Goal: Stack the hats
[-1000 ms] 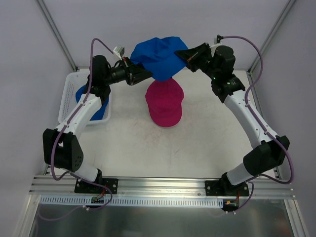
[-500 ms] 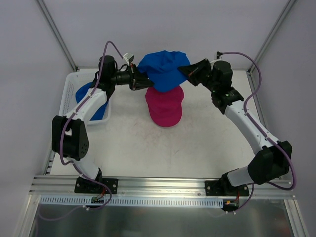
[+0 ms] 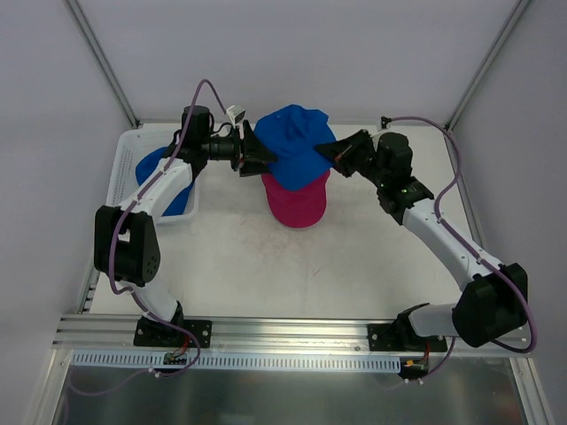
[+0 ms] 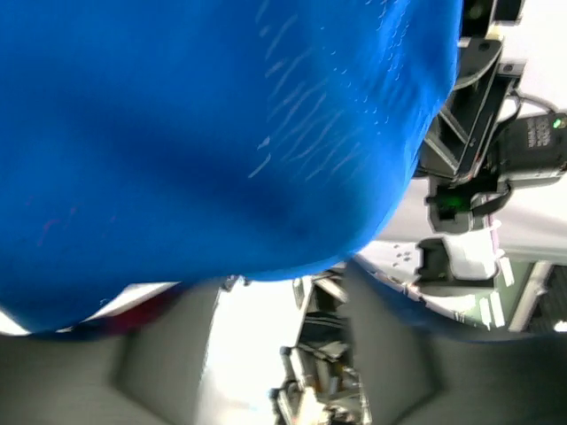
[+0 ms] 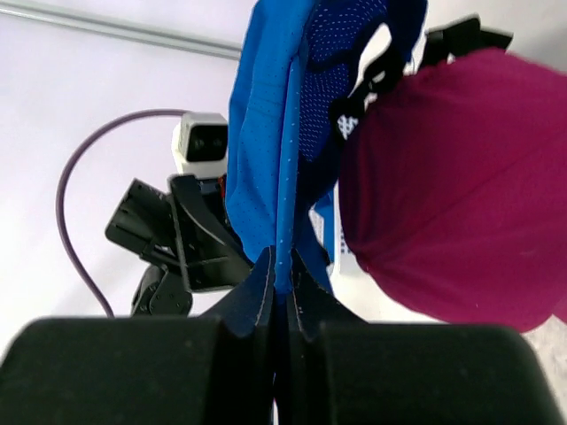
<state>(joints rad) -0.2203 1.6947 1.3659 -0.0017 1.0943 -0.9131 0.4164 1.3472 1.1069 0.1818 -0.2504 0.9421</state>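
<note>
A blue hat (image 3: 297, 142) hangs over the back of a magenta-pink hat (image 3: 297, 205) that lies on the table. My right gripper (image 3: 333, 152) is shut on the blue hat's right edge; in the right wrist view the fabric (image 5: 275, 133) runs pinched between the fingertips of my right gripper (image 5: 282, 274), with the pink hat (image 5: 461, 195) to the right. My left gripper (image 3: 255, 158) stands open at the blue hat's left edge. In the left wrist view the blue hat (image 4: 221, 133) fills the top, and the jaws of the left gripper (image 4: 275, 341) stand apart with nothing between them.
A white slatted basket (image 3: 120, 181) stands at the left of the table with another blue hat (image 3: 152, 168) in it, under my left arm. Grey walls and frame posts close in the back and sides.
My left gripper has opened and let go of the blue hat. Both arms have lowered the blue hat toward the pink one, and the right gripper still holds it.
</note>
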